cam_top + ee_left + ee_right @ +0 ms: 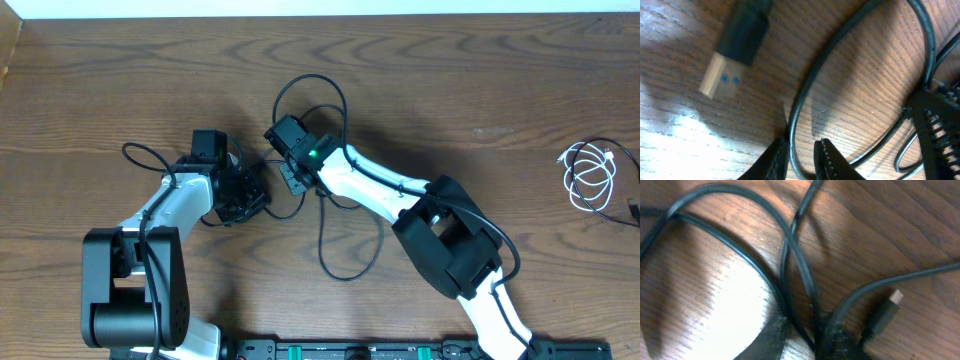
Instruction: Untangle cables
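Inspected: brown wood-grain bench (470, 70). Thin black cables (312, 95) found looped and crossing one another at mid-bench, between the two arms, with one loop toward the far edge and another toward the near edge. Thin white cable (588, 178) found coiled near the right edge, well apart from the black tangle.

Left pincer (802, 146) down close to the bench, fingers narrowly parted, astride one black strand; lying against one finger, not pinched. Black plug with pale metal tip (730, 55) flat on the wood just beyond.

Right pincer (802, 330) likewise low over a crossing of black strands running down between its fingers. Owing to blur, cannot tell whether clenched or released. Small black plug with pale tip (886, 311) lying just beside one finger.

From overhead, both pincers close together at the tangle; whether touching cannot be told.
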